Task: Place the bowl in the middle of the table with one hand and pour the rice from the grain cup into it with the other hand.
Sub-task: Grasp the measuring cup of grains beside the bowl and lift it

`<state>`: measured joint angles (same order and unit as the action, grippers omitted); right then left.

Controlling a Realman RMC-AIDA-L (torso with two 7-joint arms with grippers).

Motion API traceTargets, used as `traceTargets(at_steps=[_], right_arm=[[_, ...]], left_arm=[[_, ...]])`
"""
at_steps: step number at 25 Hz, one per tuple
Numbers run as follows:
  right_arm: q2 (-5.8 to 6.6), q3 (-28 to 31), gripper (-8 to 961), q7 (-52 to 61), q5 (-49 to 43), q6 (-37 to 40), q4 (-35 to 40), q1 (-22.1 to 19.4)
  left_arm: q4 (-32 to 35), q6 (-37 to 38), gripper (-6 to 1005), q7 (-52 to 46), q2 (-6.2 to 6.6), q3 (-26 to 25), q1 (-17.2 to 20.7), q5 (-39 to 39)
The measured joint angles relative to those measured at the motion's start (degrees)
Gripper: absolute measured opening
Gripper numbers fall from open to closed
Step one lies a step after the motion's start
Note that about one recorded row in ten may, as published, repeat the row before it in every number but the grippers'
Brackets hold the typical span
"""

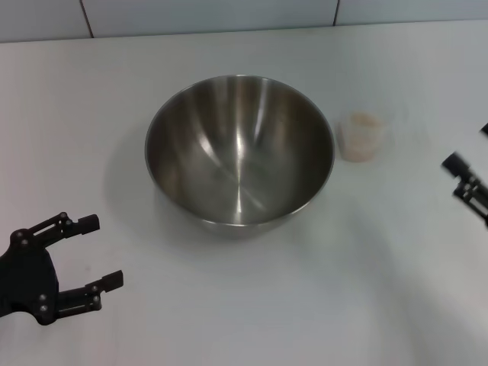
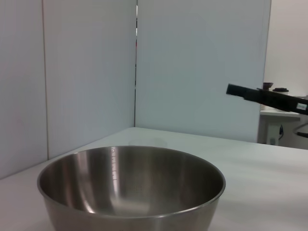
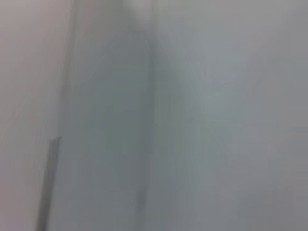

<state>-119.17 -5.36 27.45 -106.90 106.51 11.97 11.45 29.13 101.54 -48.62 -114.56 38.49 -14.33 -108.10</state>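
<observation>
At the near left corner of the table (image 1: 252, 313), the left gripper (image 1: 95, 253) hangs low over the white top. Its two black fingers (image 1: 76, 225) are spread wide apart, and nothing is between them. The tips point toward the right side of the table.

Ahead of this gripper and off to its right sits the bowl (image 1: 239, 149). It is big, round and shiny, and it stands upright near the middle of the table. The gripper is apart from it and does not touch it. The inside of the bowl looks bare and bright. In the left wrist view the bowl (image 2: 130, 185) fills the low part of the picture, close in front of the camera.

Past the bowl, on its right side, stands the cup (image 1: 362, 136). It is small and clear, and it sits just beside the bowl's rim. Pale rice (image 1: 361, 145) shows inside it.

To the right of the cup, at the right edge of the table, is the right gripper (image 1: 471, 171). Only a bit of its black fingers shows there, well apart from the cup. It is open. In the left wrist view one black finger (image 2: 267, 96) of it reaches in from the side, high above the table. The right wrist view shows only a pale blur.
</observation>
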Motion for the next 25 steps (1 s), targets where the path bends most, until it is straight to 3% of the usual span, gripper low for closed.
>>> traceTargets(at_steps=[9,25], right_arm=[[-0.19,8.0,722,-2.5,4.9,-11.7,-5.7,1.3],[-0.16,4.7,722,-2.0,4.4,-33.2,-8.1,9.0]], left_arm=[[0.3,0.1,859,-0.8,0.15,0.0,0.0,0.0],[0.4,0.1,860,-1.0,0.29,-0.1,0.2,0.0]])
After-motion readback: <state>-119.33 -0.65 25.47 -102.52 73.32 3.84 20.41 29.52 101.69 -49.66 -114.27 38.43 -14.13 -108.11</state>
